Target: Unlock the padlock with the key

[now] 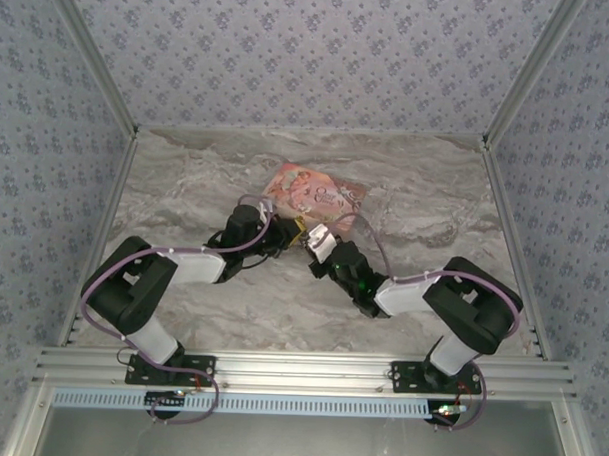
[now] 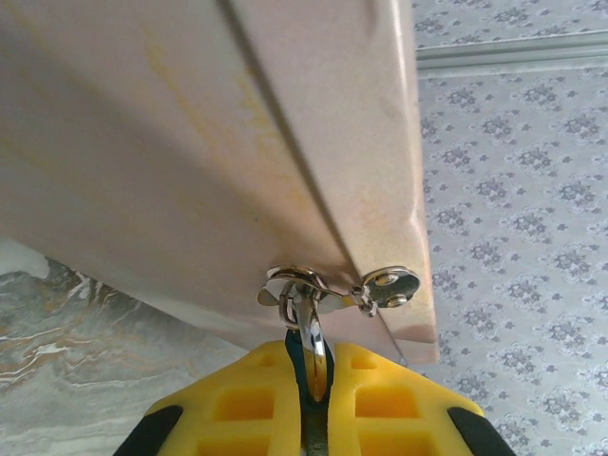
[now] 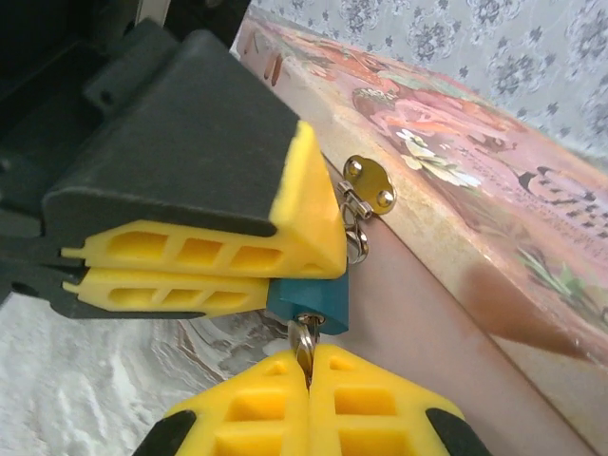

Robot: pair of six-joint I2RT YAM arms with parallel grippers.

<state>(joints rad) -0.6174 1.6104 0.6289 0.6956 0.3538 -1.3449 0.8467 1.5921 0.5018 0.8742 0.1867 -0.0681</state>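
Teal padlock (image 3: 309,302): small body clamped between the yellow pads of the left gripper (image 3: 285,277). It is held off the table, just beside the front edge of the box (image 3: 456,171).
Shackle (image 2: 312,337): thin and silvery. In the left wrist view it comes up out of the gap between the left fingers and runs into the hasp hardware.
Hasp (image 3: 370,185): small round silvery plate with two rivets, on the box's front face near the lid seam. Also seen at (image 2: 391,285).
Left gripper (image 2: 309,356): closed, gripping the padlock body. In the top view it sits at (image 1: 284,235), at the box's near edge.
Right gripper (image 3: 306,356): jaws closed tight, with no gap between the yellow tips. It pinches a thin metal sliver directly under the padlock. In the top view it sits at (image 1: 314,240), tip to tip with the left.
Key (image 3: 304,334): the sliver in the right tips. Its upper end meets the padlock's underside. Can't tell whether it is seated in the keyway, as the part is too small.
Box: pink, with an illustrated lid, lying flat and angled at mid-table (image 1: 316,191). Its plain side takes up most of the left wrist view (image 2: 190,142).
Table (image 1: 436,193): grey marble-pattern top. Both arms reach inward from the near edge and meet at the box.
Lock state: the shackle looks closed, but can't confirm.
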